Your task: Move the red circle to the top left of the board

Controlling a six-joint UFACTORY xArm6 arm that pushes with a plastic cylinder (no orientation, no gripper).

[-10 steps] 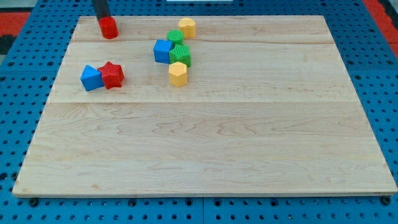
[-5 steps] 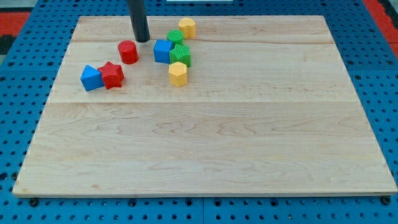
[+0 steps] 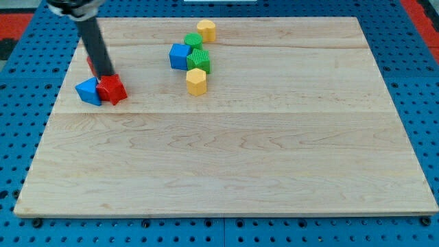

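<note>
Wooden board (image 3: 226, 158): laid flat on a blue perforated bench (image 3: 20, 82); eight blocks counted on its upper half.

Dark rod (image 3: 92, 41): entered from the view's top left, slanted down toward the right. Ended in my tip (image 3: 108, 75), set down just above the red star and close against it; contact not made out. Fitted with a rod rather than a gripper, so neither apart nor together to record.

Red circle (image 3: 90, 67): seen only as a narrow red sliver at the rod's left edge, otherwise hidden behind it. Placed near the board's left side, below the top left corner, just above the blue block and red star.

Red star (image 3: 112, 90): found directly below my tip, touching the blue block on its left.

Blue block (image 3: 88, 90): pointed shape, leftmost of all.

Cluster, well apart to the view's right:
- yellow block (image 3: 206, 29), topmost, near the board's top edge
- green round block (image 3: 193, 40), just below and left of it
- blue cube (image 3: 180, 55), pressed against the green pieces
- green ridged block (image 3: 199, 61), right of the cube
- yellow hexagon (image 3: 196, 81), lowest, just under the ridged block
</note>
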